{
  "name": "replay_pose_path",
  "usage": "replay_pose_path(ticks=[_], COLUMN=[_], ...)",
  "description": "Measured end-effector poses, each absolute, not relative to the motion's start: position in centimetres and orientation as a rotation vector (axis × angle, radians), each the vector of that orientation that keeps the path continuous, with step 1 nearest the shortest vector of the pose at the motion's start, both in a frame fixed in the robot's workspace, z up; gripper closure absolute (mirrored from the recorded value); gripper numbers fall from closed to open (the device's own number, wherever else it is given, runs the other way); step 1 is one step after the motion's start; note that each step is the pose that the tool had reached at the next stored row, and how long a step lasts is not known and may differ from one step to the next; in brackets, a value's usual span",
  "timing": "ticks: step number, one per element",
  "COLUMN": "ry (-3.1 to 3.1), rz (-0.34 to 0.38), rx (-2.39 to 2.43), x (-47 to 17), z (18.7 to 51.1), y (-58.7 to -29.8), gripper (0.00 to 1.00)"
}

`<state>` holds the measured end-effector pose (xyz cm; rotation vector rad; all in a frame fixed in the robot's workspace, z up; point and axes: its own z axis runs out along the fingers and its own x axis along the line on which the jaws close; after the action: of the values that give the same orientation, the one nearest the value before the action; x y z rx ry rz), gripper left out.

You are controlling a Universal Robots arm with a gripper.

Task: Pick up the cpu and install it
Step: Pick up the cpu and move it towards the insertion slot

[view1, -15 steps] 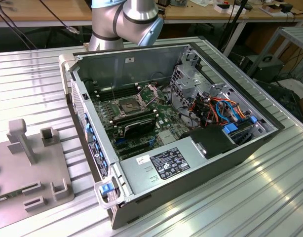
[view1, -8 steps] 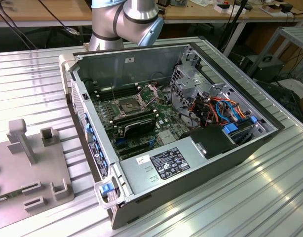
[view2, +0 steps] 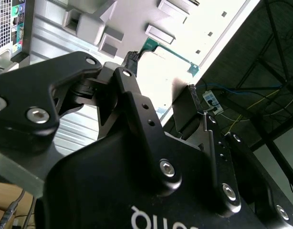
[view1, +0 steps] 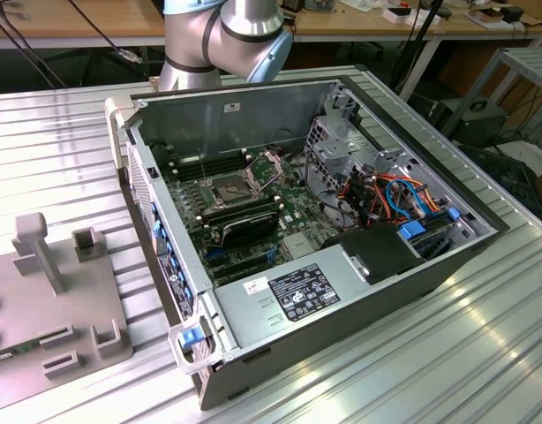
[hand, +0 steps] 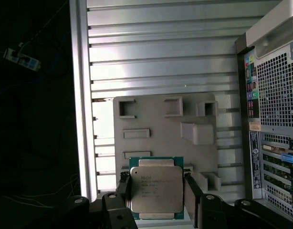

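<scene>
Black gripper [view2: 163,76] links and bolted plates are seen closest in the second wrist view, with two slim fingers [view2: 132,59] reaching away from the lens. The cpu [hand: 156,191] is pinched between them. In the first wrist view its dull grey metal lid is turned toward the camera and framed by a thin green border, and a dark finger is pressed against each of two opposite edges. The chip is held above, and apart from, a grey fixture plate [hand: 165,129] that carries several raised blocks and shallow pockets. That plate is laid on a ribbed aluminium worktop [hand: 161,47]. The perforated rear panel of a computer case [hand: 275,119] is seen just beside the plate.

In the exterior view the case is laid on its side with its cover off, so that the motherboard is exposed. A square socket [view1: 231,190] is set near the middle of the board, and its hinged metal frame appears to be raised. Long black memory sticks [view1: 249,225] are seated just beside it. A power supply [view1: 297,291] is mounted along the near edge, and a bundle of orange and blue cables [view1: 395,194] is gathered toward the exterior view's right. A grey and blue joint of the robot arm [view1: 222,35] is seen behind the case.
</scene>
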<state>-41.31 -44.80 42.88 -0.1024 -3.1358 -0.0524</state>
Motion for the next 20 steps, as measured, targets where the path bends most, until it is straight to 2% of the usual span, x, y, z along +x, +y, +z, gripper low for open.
replay_pose_path(ticks=[20], ry=[-3.136], rz=[-0.052], rx=[-0.102], x=[-38.0], z=[42.9], y=[-44.8], gripper=[0.45])
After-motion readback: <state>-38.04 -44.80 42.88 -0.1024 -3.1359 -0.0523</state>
